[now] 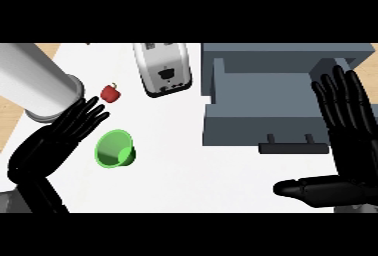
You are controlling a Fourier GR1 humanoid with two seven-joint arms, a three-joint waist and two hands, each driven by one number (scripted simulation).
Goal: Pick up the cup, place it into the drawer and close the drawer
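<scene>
Though smooth, round green cup (pixel 115 148)

I see a white counter top (pixel 192 175), with light wooden floor (pixel 7 115) showing past its left edge.

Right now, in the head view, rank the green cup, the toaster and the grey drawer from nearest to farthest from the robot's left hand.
1. Green cup: just right of the left hand, beside its straight fingers.
2. Toaster: farther up and to the right, toward the counter's back.
3. Grey drawer: farthest, standing open on the right side of the counter.
</scene>
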